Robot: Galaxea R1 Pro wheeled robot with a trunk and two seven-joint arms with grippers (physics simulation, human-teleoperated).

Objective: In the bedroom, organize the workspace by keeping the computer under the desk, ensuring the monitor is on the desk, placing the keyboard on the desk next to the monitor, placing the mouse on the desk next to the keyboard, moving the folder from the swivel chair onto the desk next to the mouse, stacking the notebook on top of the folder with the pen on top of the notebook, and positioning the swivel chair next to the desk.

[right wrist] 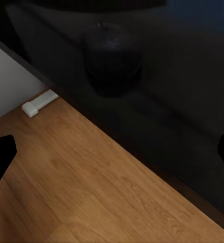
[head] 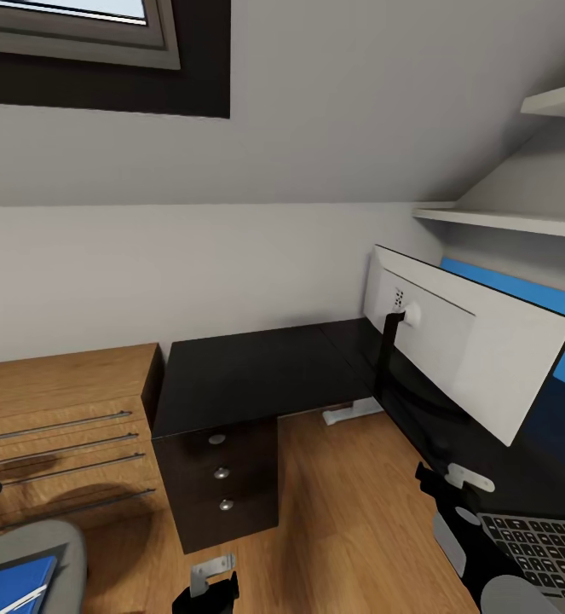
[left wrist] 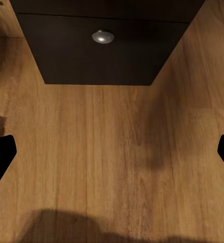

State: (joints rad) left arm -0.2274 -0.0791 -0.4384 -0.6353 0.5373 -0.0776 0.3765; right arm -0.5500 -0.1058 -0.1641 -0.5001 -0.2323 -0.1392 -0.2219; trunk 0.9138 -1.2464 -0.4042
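Looking down past the right hand [right wrist: 112, 152], its two black fingertips [right wrist: 0, 157] sit wide apart at the edges with nothing between them. Below lies the glossy black desk [right wrist: 157, 121], its edge running diagonally over the light wood floor [right wrist: 76, 187]. The monitor's curved leg [right wrist: 112, 63] rests on it. A white desk foot [right wrist: 39, 103] sits on the floor.

My black left gripper [head: 207, 588] hangs low, its fingers [left wrist: 0, 157] spread wide and empty. My black right gripper [head: 440, 486] reaches forward, fingers [right wrist: 0, 157] likewise parted.
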